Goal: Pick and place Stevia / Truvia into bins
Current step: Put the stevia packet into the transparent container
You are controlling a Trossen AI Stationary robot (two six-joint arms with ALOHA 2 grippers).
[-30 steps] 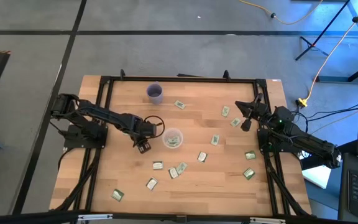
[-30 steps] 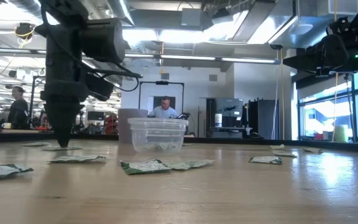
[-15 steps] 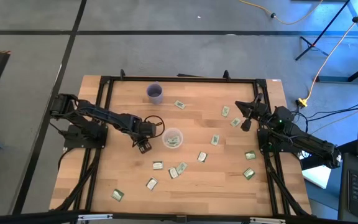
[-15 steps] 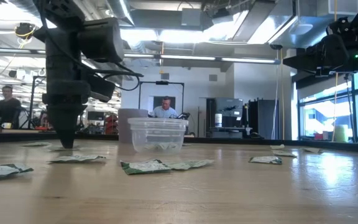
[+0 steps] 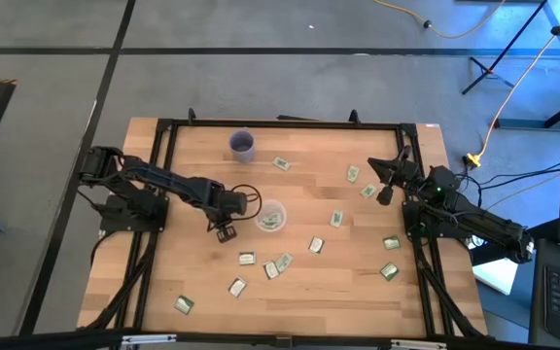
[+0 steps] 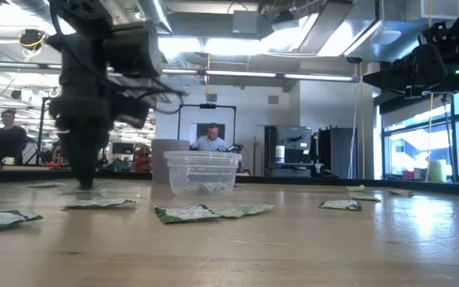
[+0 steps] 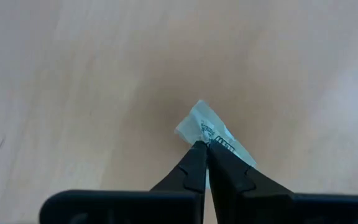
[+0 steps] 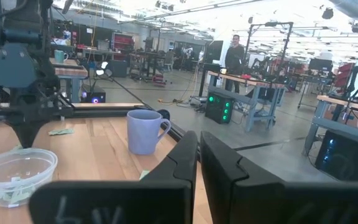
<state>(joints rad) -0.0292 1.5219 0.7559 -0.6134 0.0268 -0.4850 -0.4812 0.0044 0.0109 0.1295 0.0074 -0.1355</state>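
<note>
Green-and-white Stevia sachets lie scattered on the wooden table (image 5: 192, 272), for instance one sachet (image 5: 247, 259) and another sachet (image 5: 315, 245). The clear cup (image 5: 271, 217) stands mid-table with sachets in it, also the clear cup (image 6: 202, 171) in the low view. My left gripper (image 5: 225, 231) stands just left of the cup, pointing down, shut on one sachet (image 7: 215, 134). My right gripper (image 5: 385, 194) waits above the table's right side, its fingers close together with nothing between them. My left gripper pinches the sachet near its middle (image 7: 205, 138) between the free ends of its two fingers. The fingers come from above, pointing down, with their tips at the table top (image 6: 84, 183). The sachet lies flat on the wood, showing on both sides of the fingertips.
A purple cup (image 5: 243, 146) stands at the far side, left of centre. More sachets lie at the right sachet (image 5: 391, 243) and near left sachet (image 5: 184, 305). A black frame (image 5: 163, 126) rims the table. People stand in the room beyond.
My left gripper has shut its fingers on the sachet beneath it while staying in place beside the clear cup. The sachet has stayed on the table.
</note>
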